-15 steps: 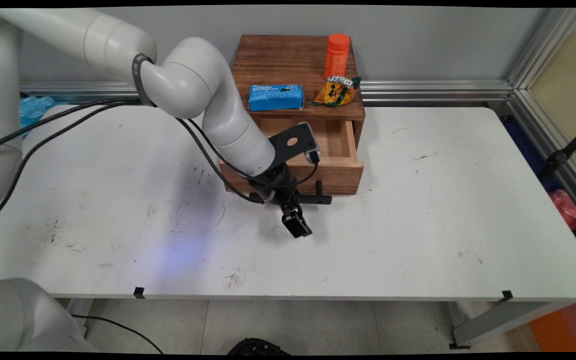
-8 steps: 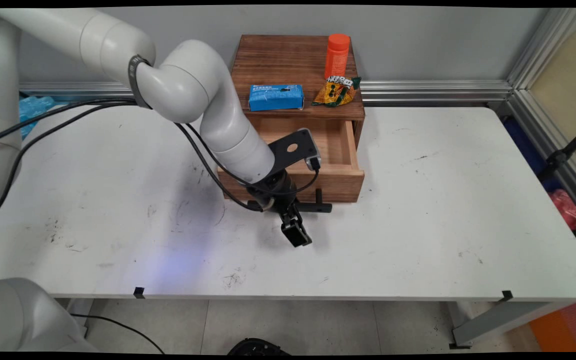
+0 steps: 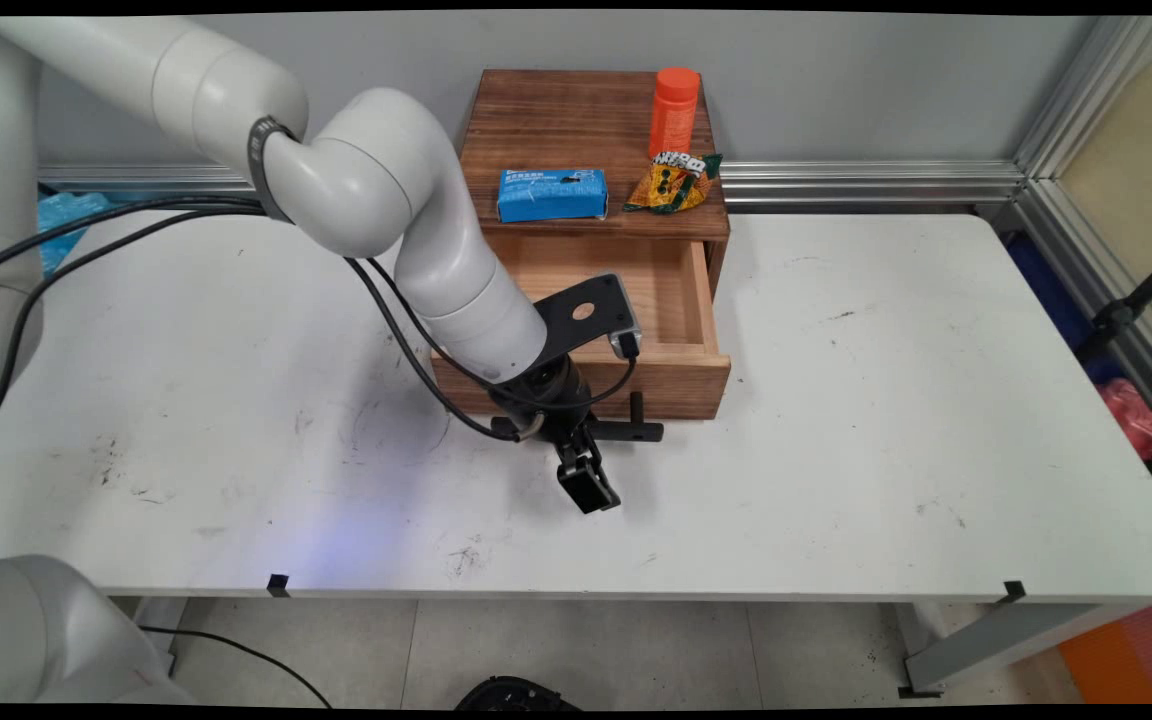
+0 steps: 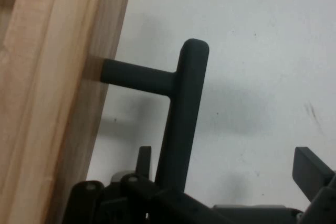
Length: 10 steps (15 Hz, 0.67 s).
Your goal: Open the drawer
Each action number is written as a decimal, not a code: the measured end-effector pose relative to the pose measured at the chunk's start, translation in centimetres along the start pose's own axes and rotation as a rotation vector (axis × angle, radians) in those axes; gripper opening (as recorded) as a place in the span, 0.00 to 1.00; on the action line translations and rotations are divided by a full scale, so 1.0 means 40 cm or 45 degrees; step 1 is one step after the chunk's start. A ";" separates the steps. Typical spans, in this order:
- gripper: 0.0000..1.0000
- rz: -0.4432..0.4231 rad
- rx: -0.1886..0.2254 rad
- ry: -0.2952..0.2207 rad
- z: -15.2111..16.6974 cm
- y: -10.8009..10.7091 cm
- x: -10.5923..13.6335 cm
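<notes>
Handle point(image 3: 636, 430) of the drawer: a black T-shaped bar on short posts, standing off the wooden drawer point(image 3: 681, 375) front at the table's middle, with the drawer pulled well out of its wooden cabinet point(image 3: 556, 125). Looks rigid and matte, unlikely to slip. The bar's long run, clear of the posts, seems the place to hook or pinch. The drawer appears empty and probably light, though wood on wood may drag. Gripper point(image 3: 588, 490) sits low, right at the handle. Fingers are spread wide and clamp nothing. Hand view supplies what the main view cannot: the bar point(image 4: 181, 114) passes between the two fingers, close to one fingertip point(image 4: 144, 156), contact unclear, the other well apart. Main view alone shows the surroundings: blue box point(image 3: 551, 194), orange bottle point(image 3: 674, 110) and yellow snack packet point(image 3: 673, 183) on the cabinet top, on a scuffed white table point(image 3: 886, 400).
</notes>
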 end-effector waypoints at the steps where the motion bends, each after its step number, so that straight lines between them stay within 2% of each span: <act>1: 1.00 0.010 0.003 -0.004 0.000 0.000 -0.002; 10: 1.00 0.140 0.046 -0.032 0.003 -0.006 -0.003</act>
